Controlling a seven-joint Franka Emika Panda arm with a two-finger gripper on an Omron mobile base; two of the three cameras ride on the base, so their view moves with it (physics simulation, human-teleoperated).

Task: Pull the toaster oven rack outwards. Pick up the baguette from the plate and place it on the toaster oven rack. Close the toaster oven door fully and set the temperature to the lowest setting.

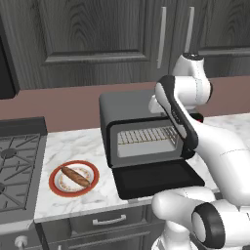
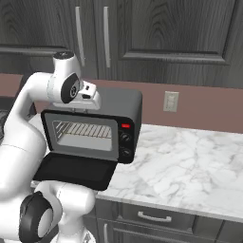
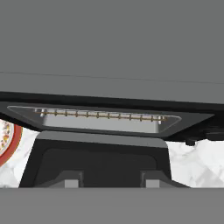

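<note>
On the marble counter (image 2: pixel 190 171), black toaster oven (image 1: pixel 124 110) sits with door (image 1: pixel 156 178) dropped flat, silver wire rack (image 1: pixel 146 135) inside the cavity. Brown baguette (image 1: pixel 75 176) lies on red-rimmed plate (image 1: pixel 57 188) left of it. Fingers (image 3: pixel 73 180) parted, grasping nothing, above the oven.

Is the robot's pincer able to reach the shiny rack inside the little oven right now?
Probably yes. The toaster oven door lies flat open, so nothing blocks the toaster oven rack from the front. The pincer hangs above the toaster oven, looking down over its top, so it would have to come down and forward first.
</note>
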